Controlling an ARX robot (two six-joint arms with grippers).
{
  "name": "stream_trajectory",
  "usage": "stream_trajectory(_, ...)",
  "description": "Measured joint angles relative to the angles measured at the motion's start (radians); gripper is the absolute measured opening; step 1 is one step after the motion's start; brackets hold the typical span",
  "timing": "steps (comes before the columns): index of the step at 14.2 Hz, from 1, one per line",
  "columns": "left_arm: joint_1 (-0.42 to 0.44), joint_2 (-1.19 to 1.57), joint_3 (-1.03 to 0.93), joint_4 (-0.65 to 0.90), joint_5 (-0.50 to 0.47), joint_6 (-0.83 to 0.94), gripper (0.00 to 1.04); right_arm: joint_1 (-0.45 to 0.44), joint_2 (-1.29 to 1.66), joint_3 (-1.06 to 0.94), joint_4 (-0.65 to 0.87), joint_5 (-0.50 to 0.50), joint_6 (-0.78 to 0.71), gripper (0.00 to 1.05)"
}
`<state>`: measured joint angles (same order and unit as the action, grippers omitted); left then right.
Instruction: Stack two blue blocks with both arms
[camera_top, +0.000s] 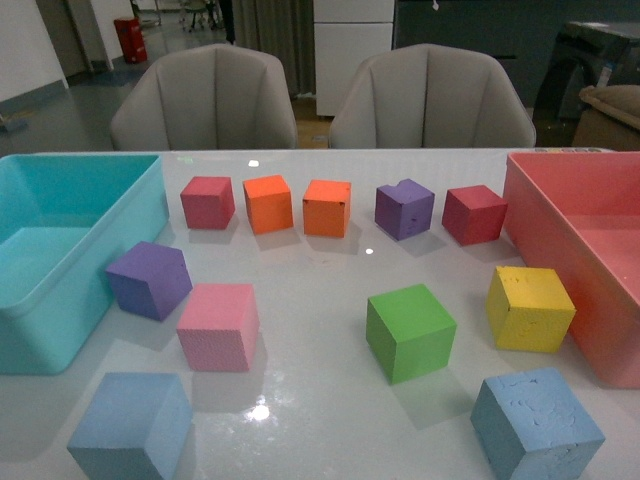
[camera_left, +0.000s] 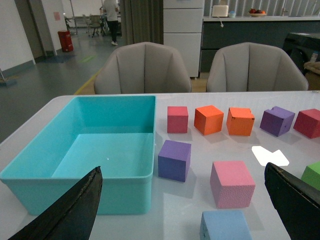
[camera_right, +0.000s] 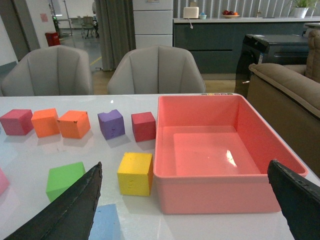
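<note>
Two light blue blocks rest on the white table near its front edge, one at the left (camera_top: 130, 425) and one at the right (camera_top: 535, 425). Neither arm shows in the front view. In the left wrist view my left gripper (camera_left: 182, 167) is open, above and behind the left blue block (camera_left: 225, 226), which sits low between the black fingers (camera_left: 75, 210). My right gripper (camera_right: 185, 164) is also open and holds nothing. The right blue block (camera_right: 105, 222) lies just inside its one finger (camera_right: 75, 210).
A turquoise bin (camera_top: 40, 330) stands at the left and a coral bin (camera_top: 560, 250) at the right. Between them lie purple (camera_top: 150, 280), pink (camera_top: 218, 326), green (camera_top: 410, 332) and yellow (camera_top: 530, 308) cubes. Behind these runs a row of red, orange and purple cubes. Two chairs stand beyond the table.
</note>
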<state>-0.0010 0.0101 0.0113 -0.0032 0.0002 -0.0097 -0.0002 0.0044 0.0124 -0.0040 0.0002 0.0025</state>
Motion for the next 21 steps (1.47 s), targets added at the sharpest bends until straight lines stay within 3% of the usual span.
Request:
stream_trajectory(13,0.0,0.0,0.0,0.0,0.0,0.0,0.98,0.0,0.0,0.0,0.0,0.0,0.0,0.98)
stream_trajectory(14,0.0,0.0,0.0,0.0,0.0,0.0,0.98,0.038,0.055,0.012,-0.004,0.101,0.021,0.98)
stream_trajectory(15,0.0,0.0,0.0,0.001,0.0,0.0,0.98,0.046,0.291,0.082,0.157,0.161,0.032,0.98)
stream_trajectory(17,0.0,0.0,0.0,0.0,0.0,0.0,0.98,0.096,0.627,0.258,0.328,0.104,0.046,0.98)
stream_trajectory(18,0.0,0.0,0.0,0.0,0.0,0.0,0.98,0.138,0.802,0.336,0.322,0.07,0.054,0.98)
stream_trajectory(21,0.0,0.0,0.0,0.0,0.0,0.0,0.98,0.162,0.911,0.374,0.311,0.047,0.06,0.98)
